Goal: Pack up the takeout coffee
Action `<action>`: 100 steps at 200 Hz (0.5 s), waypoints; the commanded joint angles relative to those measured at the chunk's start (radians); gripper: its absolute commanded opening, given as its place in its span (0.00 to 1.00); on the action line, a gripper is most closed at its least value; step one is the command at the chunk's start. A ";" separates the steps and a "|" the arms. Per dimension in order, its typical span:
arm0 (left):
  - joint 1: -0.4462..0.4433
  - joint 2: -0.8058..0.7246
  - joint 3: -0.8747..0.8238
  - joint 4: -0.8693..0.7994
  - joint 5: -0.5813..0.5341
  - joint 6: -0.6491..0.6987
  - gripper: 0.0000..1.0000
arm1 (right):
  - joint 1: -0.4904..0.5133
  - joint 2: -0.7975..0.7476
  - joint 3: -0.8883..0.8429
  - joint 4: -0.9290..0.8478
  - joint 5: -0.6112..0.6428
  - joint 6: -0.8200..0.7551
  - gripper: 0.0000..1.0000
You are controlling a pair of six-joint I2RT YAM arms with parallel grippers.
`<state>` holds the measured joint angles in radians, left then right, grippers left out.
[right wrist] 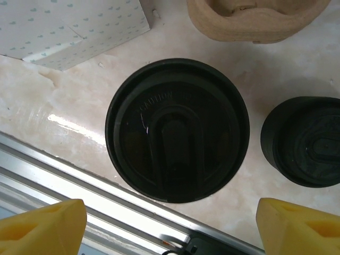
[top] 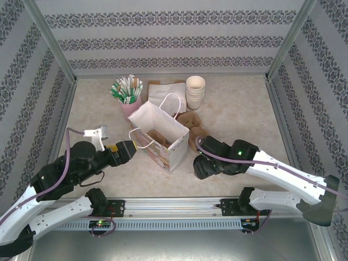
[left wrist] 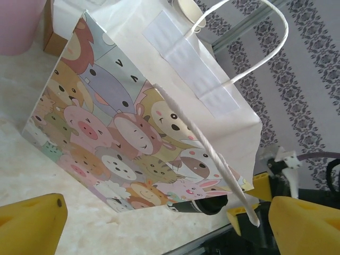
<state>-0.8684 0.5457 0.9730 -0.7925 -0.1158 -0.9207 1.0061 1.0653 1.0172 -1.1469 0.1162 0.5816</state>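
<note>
Yellow fingertips point(right wrist: 42, 228) of the right claw point(right wrist: 170, 231) sit in the bottom corners of the right wrist view, spread wide and gripping nothing. Just beyond them a metal rail point(right wrist: 79, 170) crosses the lower left. The takeout coffee point(right wrist: 177, 130) stands upright on the counter point(right wrist: 69, 106) in the middle of the frame, its round black lid facing the camera. It lies between the two fingertips but apart from both. A second black-lidded cup point(right wrist: 303, 141) stands near it at the right edge. A pulp cup carrier point(right wrist: 260, 18) lies along the top edge.

From the left wrist, the left claw point(left wrist: 167, 228) is open too, its fingers in the bottom corners. A cord handle of the paper bag point(left wrist: 133, 133) hangs down between them, close to the right-hand one. The bag's cartoon-animal side faces the camera.

From above, the left claw point(top: 130, 149) is at the bag's point(top: 163, 136) left and the right claw point(top: 204, 166) at its right, low in the frame. Farther up stand a pink cup of sachets point(top: 128, 95) and a stack of cream paper cups point(top: 195, 92).
</note>
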 commanded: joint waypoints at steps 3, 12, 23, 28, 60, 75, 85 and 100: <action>0.011 -0.026 -0.042 0.082 0.004 0.019 1.00 | 0.009 0.028 -0.010 0.036 0.071 0.014 0.84; 0.011 -0.034 -0.048 0.090 -0.004 0.020 1.00 | 0.009 0.039 -0.013 0.043 0.080 0.015 0.84; 0.011 -0.043 -0.051 0.090 -0.018 0.022 1.00 | 0.009 0.047 -0.017 0.053 0.082 0.013 0.84; 0.011 -0.049 -0.054 0.090 -0.025 0.022 1.00 | 0.009 0.052 -0.018 0.055 0.085 0.014 0.84; 0.011 -0.093 -0.073 0.084 -0.089 0.007 0.98 | 0.006 0.069 -0.030 0.084 0.088 0.019 0.82; 0.011 -0.118 -0.093 0.097 -0.106 -0.003 0.96 | 0.006 0.082 -0.038 0.098 0.086 0.022 0.79; 0.011 -0.129 -0.105 0.104 -0.111 -0.011 0.94 | 0.006 0.089 -0.040 0.098 0.091 0.026 0.76; 0.011 -0.135 -0.113 0.101 -0.117 -0.021 0.92 | 0.005 0.097 -0.045 0.100 0.090 0.027 0.76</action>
<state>-0.8684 0.4252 0.8776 -0.7258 -0.1909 -0.9253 1.0061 1.1473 0.9936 -1.0588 0.1787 0.5892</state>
